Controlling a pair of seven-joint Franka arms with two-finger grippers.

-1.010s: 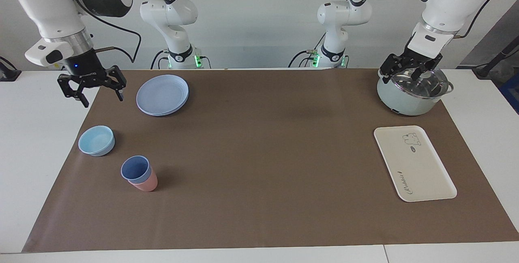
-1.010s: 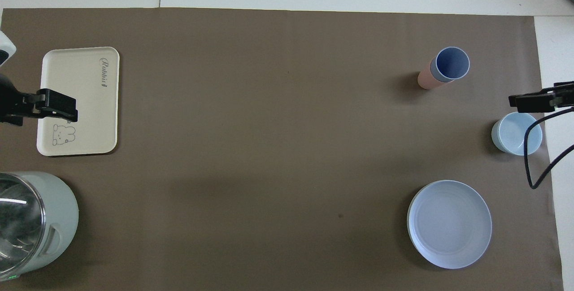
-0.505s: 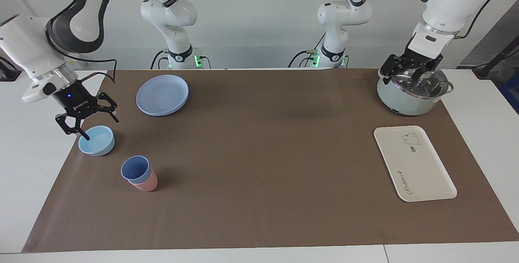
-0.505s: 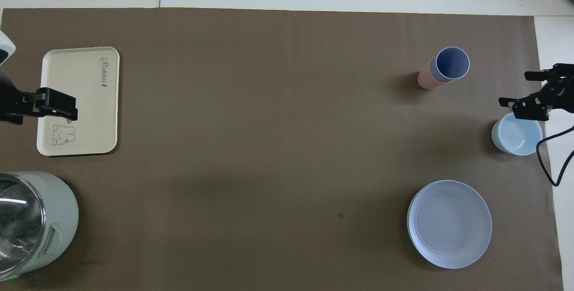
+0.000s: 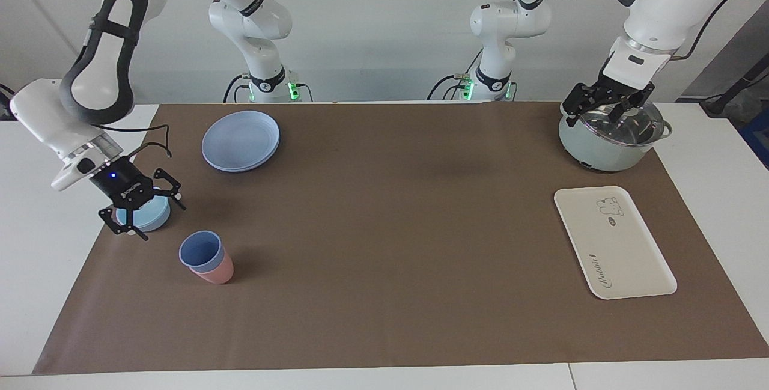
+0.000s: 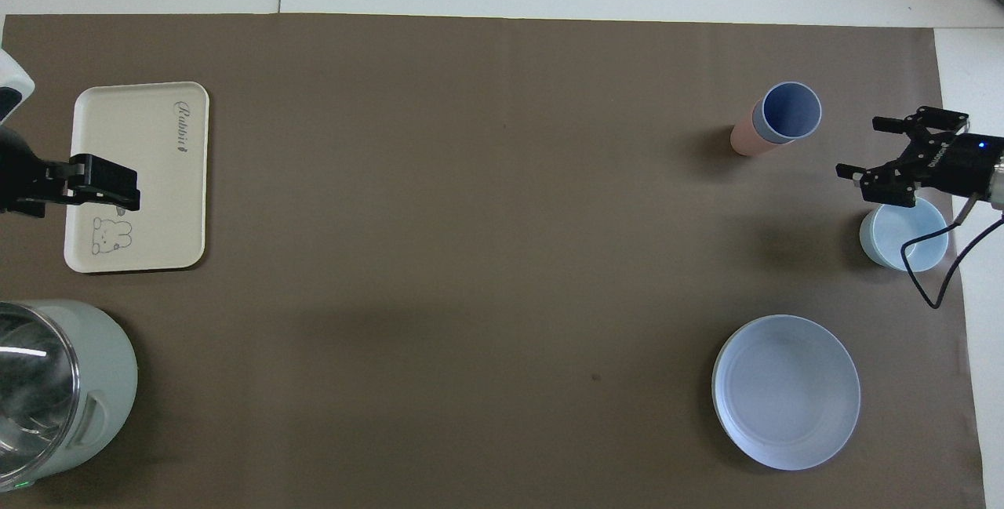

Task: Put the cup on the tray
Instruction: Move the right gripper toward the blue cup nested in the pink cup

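The periwinkle-blue cup (image 5: 201,250) (image 6: 792,110) stands upright, nested inside a salmon-pink cup (image 5: 217,273) (image 6: 742,139), toward the right arm's end of the mat. The cream-white tray (image 5: 625,246) (image 6: 145,148) lies bare at the left arm's end. My right gripper (image 5: 161,222) (image 6: 860,147) is open and empty. It hangs low over the edge of the light-blue bowl (image 5: 155,217) (image 6: 902,241), pointing toward the cups with a gap between. My left gripper (image 5: 595,112) (image 6: 118,189) is open and waits in the air over the tray.
A round blue plate (image 5: 240,139) (image 6: 786,391) lies nearer to the robots than the bowl. A pale-green pot (image 5: 601,149) (image 6: 86,383) with a glass lid stands nearer to the robots than the tray. A brown mat (image 5: 390,228) covers the table.
My right gripper has come down and away from the robots, from high over the bowl to low over its edge, and has turned toward the cups. The left arm has barely moved.
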